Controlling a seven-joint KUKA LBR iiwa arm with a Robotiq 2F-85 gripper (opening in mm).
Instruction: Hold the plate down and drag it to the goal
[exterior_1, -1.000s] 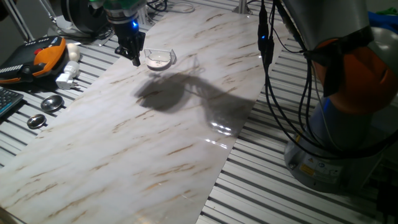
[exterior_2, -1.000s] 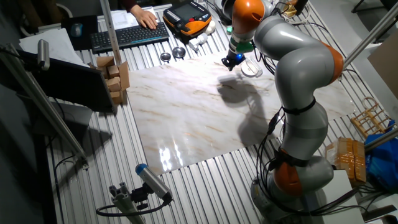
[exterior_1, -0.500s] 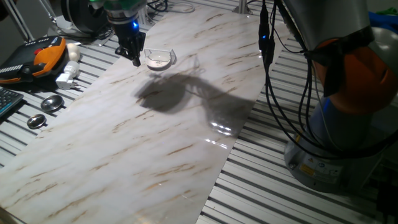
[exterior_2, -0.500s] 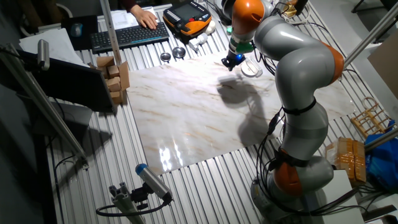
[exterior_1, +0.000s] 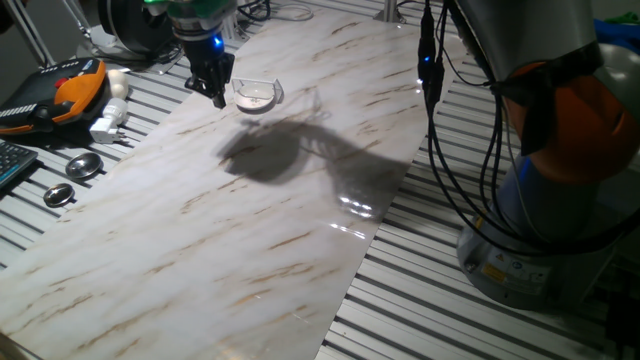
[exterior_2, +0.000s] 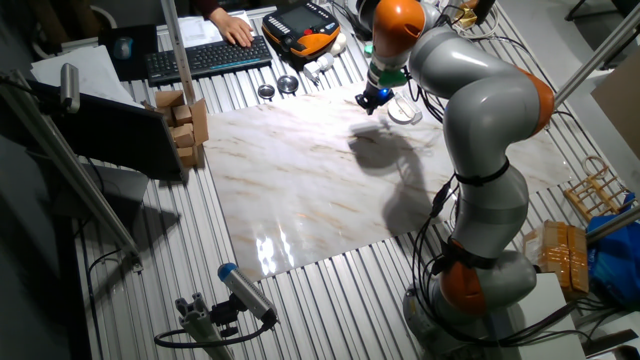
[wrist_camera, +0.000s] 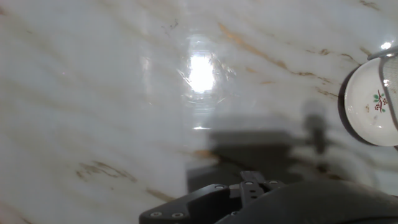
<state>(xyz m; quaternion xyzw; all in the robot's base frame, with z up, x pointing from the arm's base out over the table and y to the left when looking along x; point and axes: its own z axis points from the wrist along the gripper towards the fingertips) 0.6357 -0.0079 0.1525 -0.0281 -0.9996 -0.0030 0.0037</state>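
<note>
1. The marbled tabletop (exterior_1: 250, 220) is carrying everything; most of its slab is lying on the side of the end effector away from the far corner where the work is taking place.
2. The KUKA arm (exterior_2: 480, 110) is reaching across that slab and casting a dark shadow (exterior_1: 262, 155) on the marble just on the near side of the end effector.
3. The end effector (exterior_1: 212, 88) is hovering well above the tabletop, just beside the plate and not touching it. Its fingers are appearing pressed together in the fixed views, but the hand view is not showing the tips, so I cannot tell whether it is clenched or released; it is not carrying anything visible.
4. The goal (exterior_1: 270, 86), a clear bracket with glinting edges, is standing just beside the end effector, and it seems to be cupping the plate on its far side.
5. The plate (wrist_camera: 370, 102), a small white dish with a little sprig pattern at its centre, is sitting flat beside the end effector, at the right edge of the hand view.
6. Judging from this, the plate is looking already lodged at the goal, so the drag seems finished and only retreating seems left.
</note>
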